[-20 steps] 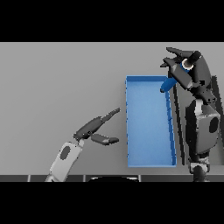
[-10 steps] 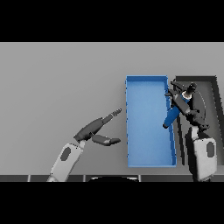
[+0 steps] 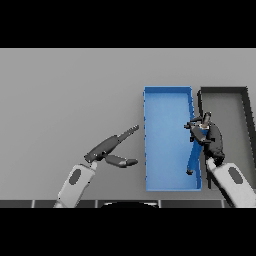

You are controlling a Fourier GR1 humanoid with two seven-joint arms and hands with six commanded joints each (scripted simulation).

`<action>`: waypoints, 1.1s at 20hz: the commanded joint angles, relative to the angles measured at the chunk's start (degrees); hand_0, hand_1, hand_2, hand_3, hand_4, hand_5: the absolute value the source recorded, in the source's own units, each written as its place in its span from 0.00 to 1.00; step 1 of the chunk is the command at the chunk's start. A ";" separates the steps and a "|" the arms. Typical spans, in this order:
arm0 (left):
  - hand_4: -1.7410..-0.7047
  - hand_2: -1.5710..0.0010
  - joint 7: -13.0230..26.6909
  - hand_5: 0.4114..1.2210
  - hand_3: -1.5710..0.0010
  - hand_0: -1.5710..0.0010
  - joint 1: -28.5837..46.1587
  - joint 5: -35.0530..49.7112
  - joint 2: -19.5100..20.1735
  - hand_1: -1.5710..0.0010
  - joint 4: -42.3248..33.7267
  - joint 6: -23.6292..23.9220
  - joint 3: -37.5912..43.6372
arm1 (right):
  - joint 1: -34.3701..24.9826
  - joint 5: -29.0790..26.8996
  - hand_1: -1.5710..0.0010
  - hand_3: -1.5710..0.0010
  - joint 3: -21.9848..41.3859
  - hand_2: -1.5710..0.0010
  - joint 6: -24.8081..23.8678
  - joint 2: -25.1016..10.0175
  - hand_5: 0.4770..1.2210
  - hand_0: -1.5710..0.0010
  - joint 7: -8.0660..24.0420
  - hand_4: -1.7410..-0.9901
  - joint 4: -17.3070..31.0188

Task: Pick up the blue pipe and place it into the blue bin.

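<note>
The blue pipe (image 3: 192,156) stands steeply tilted inside the blue bin (image 3: 167,107), against its right wall, with its dark lower end near the bin floor. My right hand (image 3: 210,136) is over the bin's right rim, fingers curled round the pipe's upper end. At the lower left my left hand (image 3: 109,147) hovers over the table with straight fingers and holds nothing.
A black bin (image 3: 225,91) stands directly right of the blue bin, and my right forearm (image 3: 232,182) lies over its near part. Bare grey table (image 3: 70,100) stretches to the left and behind.
My right hand has come down and toward me with the pipe, from the bin's far right corner to its right wall. The pipe now reaches down inside the bin. The left hand barely moved.
</note>
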 commanded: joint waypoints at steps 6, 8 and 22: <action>0.83 1.00 -0.14 0.02 1.00 1.00 0.06 -0.24 -0.14 1.00 -0.02 0.07 -0.22 | -8.48 -12.43 0.72 0.84 14.50 0.72 -3.91 -10.22 0.95 0.69 0.10 0.62 4.48; 0.83 1.00 -0.14 0.02 1.00 1.00 0.12 0.03 -0.24 1.00 -0.15 0.06 -0.15 | -11.09 -14.77 0.82 0.89 19.54 0.82 -1.90 -13.59 0.82 0.80 0.07 0.75 5.14; 0.82 1.00 1.47 0.02 1.00 1.00 0.12 -0.04 -0.33 1.00 -0.88 0.45 -0.15 | -22.97 -18.30 0.99 1.00 36.43 0.99 0.33 -18.81 0.26 0.99 -0.12 0.96 8.76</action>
